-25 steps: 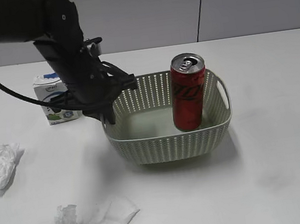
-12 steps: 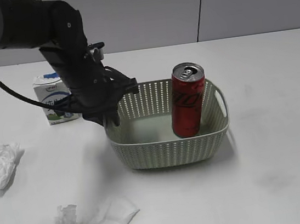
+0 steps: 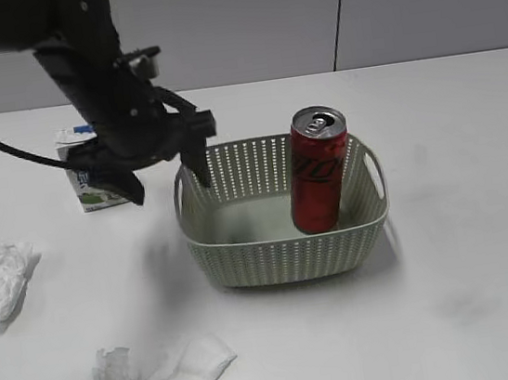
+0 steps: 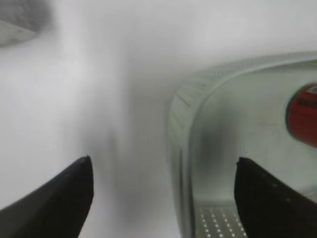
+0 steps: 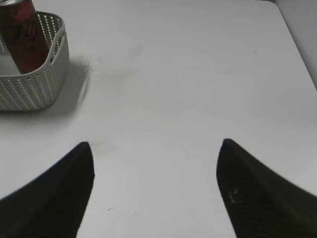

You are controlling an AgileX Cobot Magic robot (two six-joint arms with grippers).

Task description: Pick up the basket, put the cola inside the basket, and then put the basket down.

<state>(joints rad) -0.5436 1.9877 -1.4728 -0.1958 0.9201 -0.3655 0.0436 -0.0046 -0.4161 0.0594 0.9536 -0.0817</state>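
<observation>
The pale green slotted basket [image 3: 285, 247] rests on the white table, and the red cola can [image 3: 318, 172] stands upright inside it near its right end. My left gripper [image 3: 168, 178] is open and hovers above the basket's left rim, one finger outside and one over the inside, touching nothing. In the left wrist view the basket's rim [image 4: 179, 129] runs between the fingers [image 4: 163, 171] and the can [image 4: 303, 116] shows at the right edge. My right gripper [image 5: 154, 148] is open and empty over bare table, with the basket [image 5: 34, 84] and can [image 5: 22, 34] at its far left.
A white and blue milk carton [image 3: 89, 179] stands behind the left arm. Crumpled white tissues lie at the left [image 3: 5, 279] and front left [image 3: 161, 375]. The table's far edge meets a grey wall.
The basket came down onto the table. My left gripper then opened, let go of the basket's left rim and rose up and to the left.
</observation>
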